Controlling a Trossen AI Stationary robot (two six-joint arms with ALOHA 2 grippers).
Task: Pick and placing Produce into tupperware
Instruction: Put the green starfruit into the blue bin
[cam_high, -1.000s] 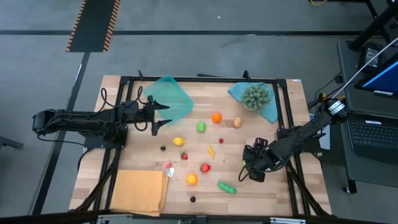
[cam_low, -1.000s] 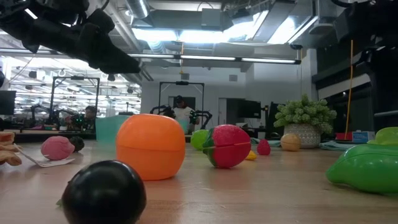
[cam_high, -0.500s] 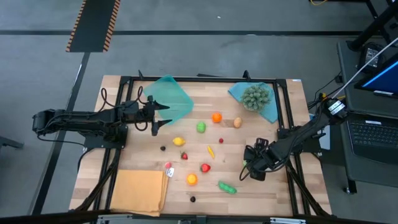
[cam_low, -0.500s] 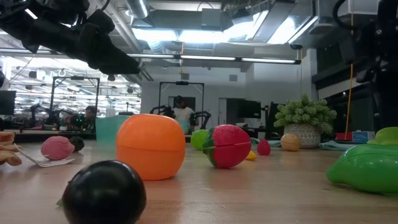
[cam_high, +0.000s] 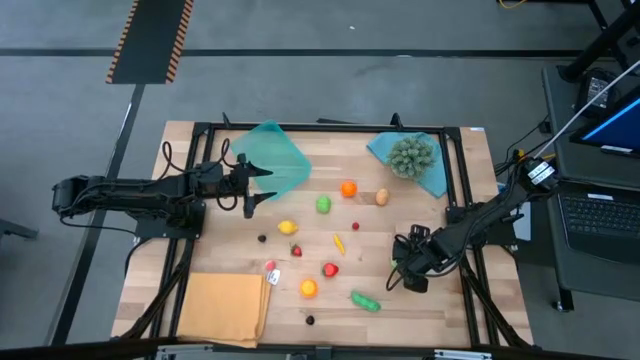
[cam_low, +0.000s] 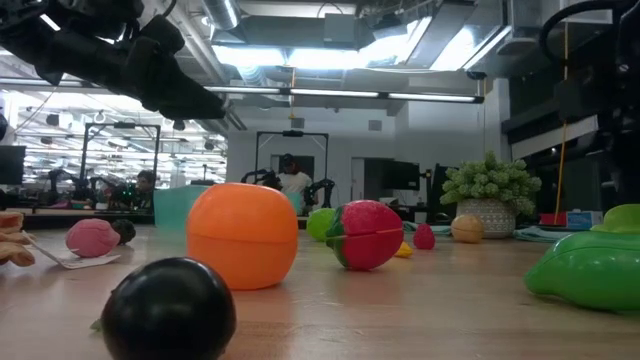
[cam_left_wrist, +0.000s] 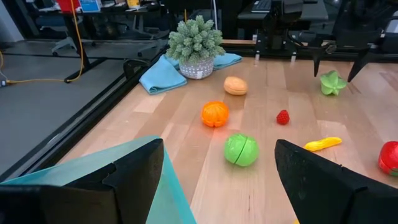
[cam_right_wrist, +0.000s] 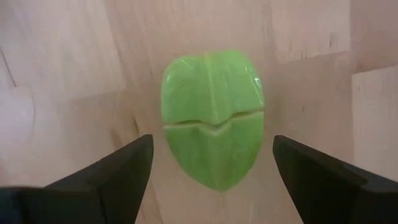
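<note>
The tupperware (cam_high: 272, 157) sat at the far left part of the wooden surface (cam_high: 440, 310), a teal tray lying skewed. The produce was scattered over the middle of the surface, apart from the tray: an orange piece (cam_high: 348, 188), a green round one (cam_high: 323, 204), a yellow one (cam_high: 288, 227), a red one (cam_high: 330, 269), another orange one (cam_high: 308, 288) and a green pod (cam_high: 365, 300) nearer the front. A light green pepper-shaped piece (cam_right_wrist: 212, 118) lay directly under the right pincer (cam_high: 403, 272), whose fingers stood released on either side of it without touching. The left pincer (cam_high: 250, 190) hovered at the tray's near edge, released and holding nothing. A bushy grey-green plant (cam_high: 411, 154) stood on a blue cloth (cam_high: 436, 176) at the far right, and an orange-tan mat (cam_high: 222, 308) lay at the front left.
</note>
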